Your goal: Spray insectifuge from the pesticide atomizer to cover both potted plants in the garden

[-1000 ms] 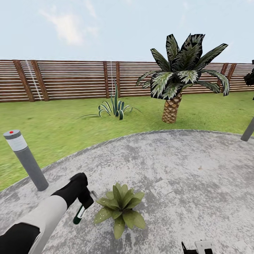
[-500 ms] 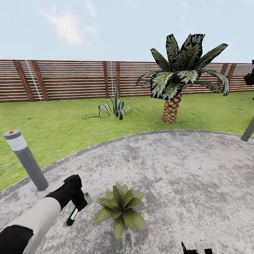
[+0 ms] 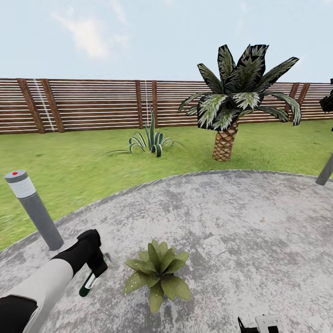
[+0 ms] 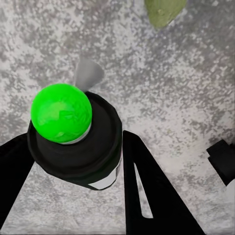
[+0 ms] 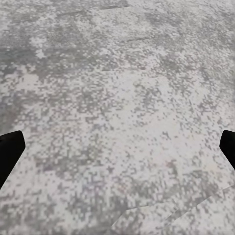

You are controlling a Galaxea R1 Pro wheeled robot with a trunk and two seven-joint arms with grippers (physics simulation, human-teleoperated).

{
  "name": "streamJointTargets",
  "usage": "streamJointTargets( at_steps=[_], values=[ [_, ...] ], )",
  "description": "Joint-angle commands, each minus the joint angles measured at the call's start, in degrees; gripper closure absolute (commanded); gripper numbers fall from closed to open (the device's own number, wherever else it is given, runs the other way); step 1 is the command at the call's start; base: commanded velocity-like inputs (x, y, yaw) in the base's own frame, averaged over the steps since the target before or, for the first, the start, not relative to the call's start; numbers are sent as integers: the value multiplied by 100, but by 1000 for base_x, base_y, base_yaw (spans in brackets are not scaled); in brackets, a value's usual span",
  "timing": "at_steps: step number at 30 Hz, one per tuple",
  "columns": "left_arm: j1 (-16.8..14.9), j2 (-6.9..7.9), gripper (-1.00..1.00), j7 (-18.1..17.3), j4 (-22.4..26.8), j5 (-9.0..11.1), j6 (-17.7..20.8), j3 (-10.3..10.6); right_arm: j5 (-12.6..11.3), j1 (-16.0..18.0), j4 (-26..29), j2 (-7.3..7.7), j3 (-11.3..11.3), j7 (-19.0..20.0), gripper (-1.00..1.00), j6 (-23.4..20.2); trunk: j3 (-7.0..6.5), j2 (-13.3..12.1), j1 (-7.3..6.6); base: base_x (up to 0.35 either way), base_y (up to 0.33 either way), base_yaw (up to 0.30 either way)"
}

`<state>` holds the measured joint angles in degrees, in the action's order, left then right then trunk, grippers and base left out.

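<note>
My left gripper (image 3: 95, 263) is shut on the pesticide atomizer (image 3: 88, 284), which hangs dark green body down, just above the paved patio (image 3: 240, 222). It is a short way left of a potted plant (image 3: 158, 273). That plant is a low rosette of broad green leaves that hide its pot. In the left wrist view the atomizer's green spot (image 4: 61, 112) and black head sit between the two black fingers (image 4: 147, 191), with a leaf tip (image 4: 164, 10) at the edge. My right gripper (image 5: 117, 147) is open over bare paving. The second potted plant is out of view.
A grey bollard (image 3: 34, 210) stands on the patio rim behind my left arm, and another post (image 3: 325, 170) stands at the far right. On the lawn (image 3: 69, 166) are a palm (image 3: 226, 138) and a spiky striped plant (image 3: 150, 141), before a slat fence (image 3: 92, 104).
My left arm has drawn back to the left with the atomizer, widening the gap to the potted plant. The view itself has not shifted.
</note>
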<state>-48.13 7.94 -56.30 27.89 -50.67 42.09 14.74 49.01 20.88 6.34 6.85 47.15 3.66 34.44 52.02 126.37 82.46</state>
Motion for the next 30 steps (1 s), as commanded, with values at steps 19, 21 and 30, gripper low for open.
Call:
streamJointTargets(
  at_steps=[19, 21, 30],
  values=[
    [144, -129, 100, -11, 240, 8, 108, 37, 21, 3, -9, 0, 49, 38, -100, 18, 6, 2, -1, 76, 34, 0],
    [131, -184, 100, -12, 447, 11, 118, 30, 21, 3, -10, 0, 49, 38, -100, 18, 6, 2, -1, 1, 0, 0],
    [182, 76, 100, 21, 555, 15, 69, -22, 21, 3, -10, 0, 43, 38, -100, 18, 6, 2, -1, 0, 0, 0]
  ],
)
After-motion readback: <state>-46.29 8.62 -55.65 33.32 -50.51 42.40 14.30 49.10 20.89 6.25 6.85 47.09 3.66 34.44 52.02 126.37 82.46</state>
